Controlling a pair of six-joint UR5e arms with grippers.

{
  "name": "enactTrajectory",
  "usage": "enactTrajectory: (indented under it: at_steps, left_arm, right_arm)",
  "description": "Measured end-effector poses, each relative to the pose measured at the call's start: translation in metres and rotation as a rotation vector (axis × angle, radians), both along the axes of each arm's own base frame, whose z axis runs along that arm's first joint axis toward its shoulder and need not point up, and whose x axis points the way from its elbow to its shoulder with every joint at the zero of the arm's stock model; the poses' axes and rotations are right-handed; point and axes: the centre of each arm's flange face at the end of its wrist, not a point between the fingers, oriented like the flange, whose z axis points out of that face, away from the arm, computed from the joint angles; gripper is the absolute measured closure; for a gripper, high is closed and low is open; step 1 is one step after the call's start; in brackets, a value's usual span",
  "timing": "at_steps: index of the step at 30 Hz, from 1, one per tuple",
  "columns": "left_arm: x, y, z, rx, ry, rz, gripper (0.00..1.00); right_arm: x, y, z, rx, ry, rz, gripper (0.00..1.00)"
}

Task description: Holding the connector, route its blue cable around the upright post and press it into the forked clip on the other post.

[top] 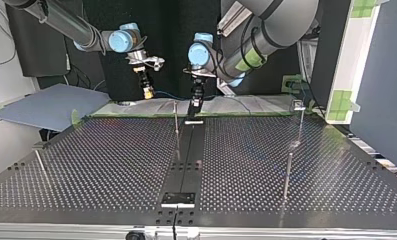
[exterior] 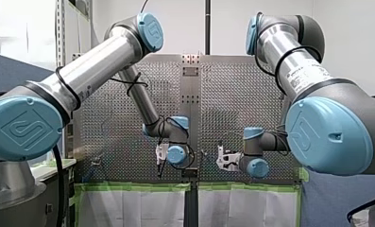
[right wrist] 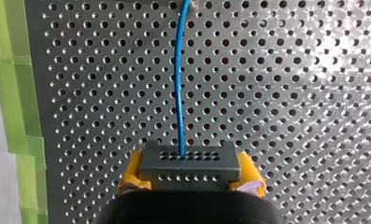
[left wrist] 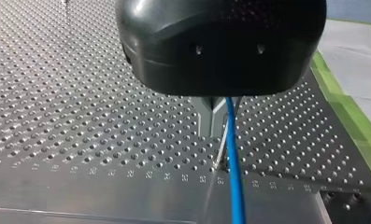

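Left arm (exterior: 95,66): reaching in from the front view's left, elbow riding high, wrist bending down near the centre.
Left gripper (top: 196,102): pointing straight down, just right of the top view's upper centre.
Right arm (exterior: 294,66): coming in from the front view's right, forearm dropping toward lower centre.
Right gripper (top: 147,91): hanging tips down, left of the top view's upper centre; yellow pads (right wrist: 248,170) clamping the connector (right wrist: 189,161) on both sides.

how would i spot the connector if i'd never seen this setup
Start at the perforated metal table, then find my right gripper with its yellow pads, close to the strip of green tape. The connector is the small grey block clamped between those pads; its face has two rows of tiny holes, and the blue cable runs out of one.
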Motion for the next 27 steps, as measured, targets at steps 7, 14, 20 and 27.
enactTrajectory:
  at_steps: [7, 14, 20, 27]
  left_arm:
    - [-0.002, 0.000, 0.000, 0.023, -0.009, 0.022, 0.98]
    - [-0.004, -0.006, 0.000, 0.017, -0.027, 0.010, 0.98]
    - [-0.006, -0.012, -0.006, 0.016, -0.025, -0.013, 0.98]
    - [-0.005, -0.019, -0.018, 0.022, -0.011, -0.026, 0.98]
  right_arm:
    - [-0.004, -0.002, -0.001, 0.006, 0.002, -0.011, 1.00]
    - [-0.009, -0.005, -0.001, 0.013, 0.007, -0.030, 1.00]
    - [-0.016, -0.007, -0.007, 0.024, 0.020, -0.060, 1.00]
    - [-0.028, -0.006, -0.027, 0.049, 0.046, -0.084, 1.00]
